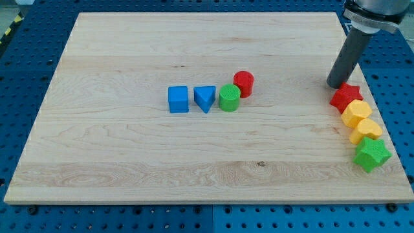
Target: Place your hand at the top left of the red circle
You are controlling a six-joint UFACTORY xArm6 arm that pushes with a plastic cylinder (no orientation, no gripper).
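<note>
The red circle (244, 83) is a short red cylinder near the board's middle, touching the upper right of a green cylinder (229, 98). My tip (336, 85) is at the end of the dark rod at the view's right, far to the right of the red circle. It stands just at the upper left of a red star (346, 96).
A blue cube (178, 99) and a blue triangle (205, 98) lie left of the green cylinder. Below the red star, two yellow blocks (356, 113) (367, 130) and a green star (371, 154) run down the right edge of the wooden board (129, 162).
</note>
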